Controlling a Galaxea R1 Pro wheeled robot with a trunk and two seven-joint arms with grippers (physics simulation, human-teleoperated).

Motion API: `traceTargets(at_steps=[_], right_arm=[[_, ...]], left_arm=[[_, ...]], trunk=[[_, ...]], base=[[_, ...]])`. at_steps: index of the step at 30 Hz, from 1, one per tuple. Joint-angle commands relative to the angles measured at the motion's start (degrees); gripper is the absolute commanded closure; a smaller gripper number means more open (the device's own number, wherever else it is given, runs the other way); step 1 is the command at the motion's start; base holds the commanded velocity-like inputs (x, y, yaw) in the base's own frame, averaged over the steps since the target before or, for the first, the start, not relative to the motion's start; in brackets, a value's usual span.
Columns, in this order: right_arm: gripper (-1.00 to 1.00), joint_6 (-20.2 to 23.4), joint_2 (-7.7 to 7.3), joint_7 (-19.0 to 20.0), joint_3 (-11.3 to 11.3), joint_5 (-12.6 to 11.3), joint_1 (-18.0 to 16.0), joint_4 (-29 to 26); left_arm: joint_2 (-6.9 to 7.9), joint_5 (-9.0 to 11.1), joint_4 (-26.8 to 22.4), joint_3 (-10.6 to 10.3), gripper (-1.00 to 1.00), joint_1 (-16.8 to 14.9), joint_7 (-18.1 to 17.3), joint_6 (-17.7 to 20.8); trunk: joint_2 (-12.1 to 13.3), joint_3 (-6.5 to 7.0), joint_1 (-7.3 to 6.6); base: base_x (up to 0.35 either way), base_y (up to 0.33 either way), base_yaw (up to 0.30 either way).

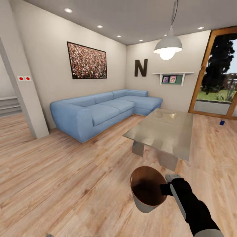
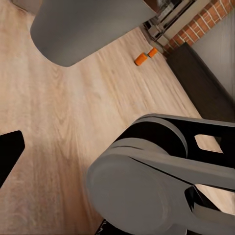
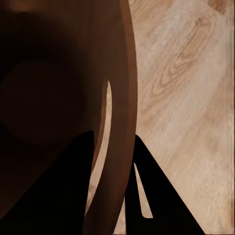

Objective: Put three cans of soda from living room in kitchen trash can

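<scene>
My right gripper (image 1: 167,189) is shut on the rim of the trash can (image 1: 144,197), a grey-white bucket with a glossy brown inside, held above the wood floor in front of me. In the right wrist view its fingers (image 3: 156,196) straddle the brown rim (image 3: 125,98), one inside and one outside. A dark blue soda can (image 1: 222,122) stands on the floor at the far right near the glass door. Two orange soda cans (image 2: 141,59) (image 2: 152,52) lie on the floor by the brick fireplace (image 2: 200,24). One black finger (image 2: 10,152) of my left gripper shows at that picture's edge.
A glass coffee table (image 1: 164,131) stands just beyond the bin. The long light-blue corner sofa (image 1: 98,112) runs along the back walls. A grey pillar (image 1: 29,112) rises at the left. A pendant lamp (image 1: 168,44) hangs over the table. My grey base (image 2: 147,186) shows in the left wrist view.
</scene>
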Motion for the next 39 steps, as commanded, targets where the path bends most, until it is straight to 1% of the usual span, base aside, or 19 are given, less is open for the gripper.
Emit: traceTargets(at_steps=[1,8,15,29,39], right_arm=[[1.00,-0.02,0.00,0.14,0.00,-0.77,-0.02,-0.02],[1.00,-0.02,-0.01,0.14,0.00,-0.77,-0.02,-0.02],[1.00,-0.02,0.00,0.12,0.00,-0.77,-0.02,-0.02],[1.00,-0.02,0.01,0.10,0.00,-0.77,-0.02,-0.02],[1.00,-0.02,0.04,0.10,0.00,-0.77,-0.02,0.04]], left_arm=[[0.00,0.00,0.00,0.00,-1.00,0.00,0.00,0.00],[0.00,0.00,0.00,0.00,-1.00,-0.02,0.00,0.00],[0.00,0.00,0.00,0.00,-1.00,-0.02,0.00,0.00],[0.00,0.00,0.00,0.00,-1.00,-0.02,0.00,0.00],[0.00,0.00,0.00,0.00,-1.00,-0.02,0.00,0.01]], trunk=[[0.00,0.08,0.00],[0.00,0.56,0.00],[0.00,1.05,0.00],[0.00,2.02,0.00],[0.00,2.72,0.00]], base=[[-0.229,-0.277,-0.233],[-0.226,-0.278,-0.233],[-0.061,-0.331,-0.233],[-0.001,-0.340,-0.233],[0.139,-0.209,-0.233]])
